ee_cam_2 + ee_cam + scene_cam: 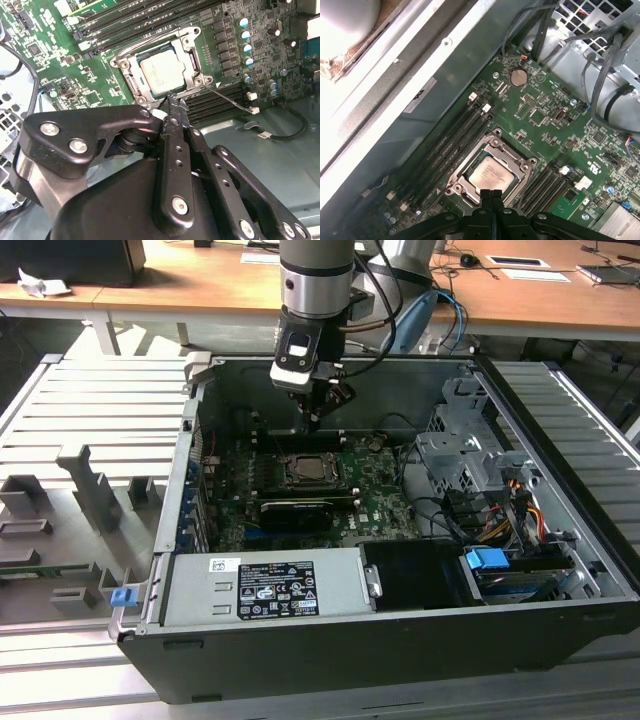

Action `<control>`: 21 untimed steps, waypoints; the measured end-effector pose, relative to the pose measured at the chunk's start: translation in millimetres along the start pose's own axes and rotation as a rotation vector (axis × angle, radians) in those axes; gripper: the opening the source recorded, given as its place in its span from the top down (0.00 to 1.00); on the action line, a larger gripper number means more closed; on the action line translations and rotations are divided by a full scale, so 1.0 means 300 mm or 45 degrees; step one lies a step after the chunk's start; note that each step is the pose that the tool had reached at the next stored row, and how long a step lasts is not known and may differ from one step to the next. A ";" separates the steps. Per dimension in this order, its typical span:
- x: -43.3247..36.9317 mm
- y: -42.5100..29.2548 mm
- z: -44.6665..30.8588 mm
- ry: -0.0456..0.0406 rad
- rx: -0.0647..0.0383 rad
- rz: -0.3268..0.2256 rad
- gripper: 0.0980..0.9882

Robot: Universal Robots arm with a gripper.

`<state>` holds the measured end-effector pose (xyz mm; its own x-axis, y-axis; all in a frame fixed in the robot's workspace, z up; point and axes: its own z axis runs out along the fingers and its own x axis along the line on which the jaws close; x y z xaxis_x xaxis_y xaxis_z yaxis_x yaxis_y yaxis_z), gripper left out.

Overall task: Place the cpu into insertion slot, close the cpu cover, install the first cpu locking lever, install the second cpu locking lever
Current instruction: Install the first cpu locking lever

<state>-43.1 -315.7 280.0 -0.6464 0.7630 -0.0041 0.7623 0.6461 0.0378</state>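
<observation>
In the exterior view the arm is hanging over an open case [400, 640]. The tool [316, 420] is pointing straight down at the green board [385, 495]. The slot [290, 472] is lying just on the camera's side of the fingertips, close beneath them. This view is not showing whether the tips are touching anything.

In the second wrist view the tool [175, 102] is showing its two fingers pressed together, with nothing visible between them. The tips are sitting by the middle of the slot's near edge. The cpu [161, 71] is lying flat inside the slot, and the cover [192, 56] is framing it, apparently folded down. A thin lever [227, 99] is reaching out from a corner of the slot, its long axis slanting across the black memory slots [220, 102] and away from the slot. So it looks to be unlatched, and it is near the tool. The exterior view is not resolving this rod.

In the first wrist view the tool [492, 196] is again appearing closed and empty. The cpu [490, 175] is sitting directly ahead of the tips, inside the cover [512, 152]. Here the socket is being seen almost square-on, while the loose lever is not standing out.
</observation>
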 end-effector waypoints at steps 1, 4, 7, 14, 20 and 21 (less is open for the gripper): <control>0.000 0.000 0.000 0.000 0.000 -0.009 0.99; 0.000 0.000 0.000 0.002 0.000 -0.041 0.99; 0.000 0.000 0.000 0.003 0.000 -0.089 0.99; 0.000 0.000 0.000 0.006 -0.001 -0.169 0.99; 0.000 0.000 0.000 0.009 -0.001 -0.236 0.99; 0.000 0.000 0.000 0.009 -0.001 -0.243 0.99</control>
<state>-43.1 -315.7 280.0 -0.7795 0.6264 -0.0040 0.6259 0.7790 0.0378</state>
